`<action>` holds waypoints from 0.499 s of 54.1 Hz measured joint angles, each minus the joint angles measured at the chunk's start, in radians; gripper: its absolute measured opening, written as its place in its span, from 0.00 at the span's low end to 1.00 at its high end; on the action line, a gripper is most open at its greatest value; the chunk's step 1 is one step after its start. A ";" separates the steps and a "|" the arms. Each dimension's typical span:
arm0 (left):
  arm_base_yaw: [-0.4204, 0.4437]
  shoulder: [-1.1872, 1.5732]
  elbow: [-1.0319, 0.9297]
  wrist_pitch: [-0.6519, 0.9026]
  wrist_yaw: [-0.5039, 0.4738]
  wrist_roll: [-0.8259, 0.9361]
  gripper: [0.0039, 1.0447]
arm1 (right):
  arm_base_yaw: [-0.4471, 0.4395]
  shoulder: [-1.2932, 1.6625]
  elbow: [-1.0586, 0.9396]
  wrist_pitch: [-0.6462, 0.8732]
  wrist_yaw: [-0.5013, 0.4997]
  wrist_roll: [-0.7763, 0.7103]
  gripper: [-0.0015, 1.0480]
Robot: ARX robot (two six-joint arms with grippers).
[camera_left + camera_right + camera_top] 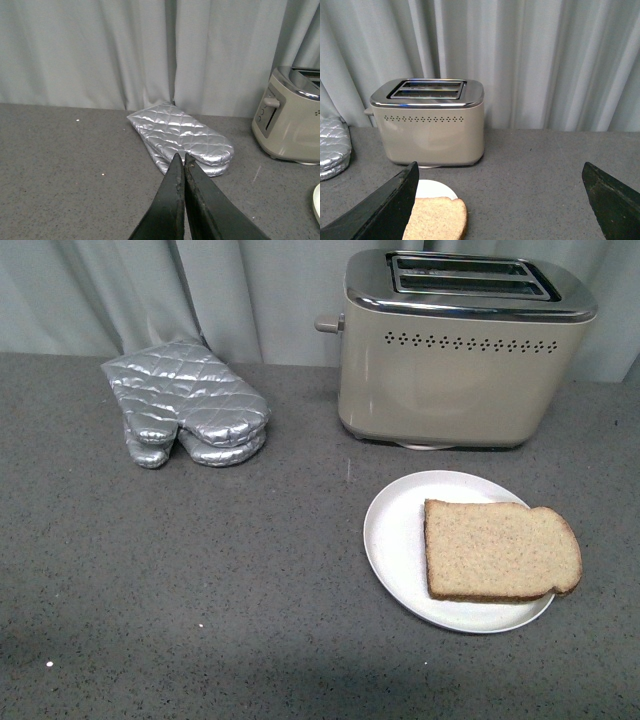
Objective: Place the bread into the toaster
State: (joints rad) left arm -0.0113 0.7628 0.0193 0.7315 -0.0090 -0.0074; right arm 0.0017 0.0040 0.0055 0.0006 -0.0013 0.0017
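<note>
You are at the first step: the bread (pixel 500 550) is lying flat on the white plate (pixel 395 540), just in front of the toaster (pixel 460 370), and nothing is holding it. Your right gripper (pixel 499 166) is hanging near the slice with its fingers spread wide and empty. Your left gripper (pixel 183 156) is pressing its fingers together on nothing, pointing toward the silver oven mitts (pixel 185 135). Next, I think, you are needing to bring the right one down over the crust edge, pinch it, and lift toward the slots (pixel 465 275).

Front view high, angled down on tabletop (pixel 200 590), toaster (pixel 465 350) at back. Left wrist view low, near tabletop, facing oven mitts (pixel 182 137) and curtain (pixel 100 50). Right wrist view low, facing toaster. All three share toaster.
</note>
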 joint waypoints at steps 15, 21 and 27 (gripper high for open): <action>0.008 -0.171 -0.001 -0.149 0.008 0.000 0.03 | 0.000 0.000 0.000 0.000 0.000 0.000 0.91; 0.009 -0.250 -0.001 -0.225 0.009 0.000 0.03 | 0.000 0.000 0.000 0.000 0.000 0.000 0.91; 0.009 -0.304 -0.001 -0.274 0.009 0.000 0.03 | 0.000 0.000 0.000 0.000 0.000 0.000 0.91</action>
State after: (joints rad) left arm -0.0025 0.4587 0.0181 0.4580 -0.0002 -0.0074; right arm 0.0017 0.0040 0.0055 0.0006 -0.0013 0.0017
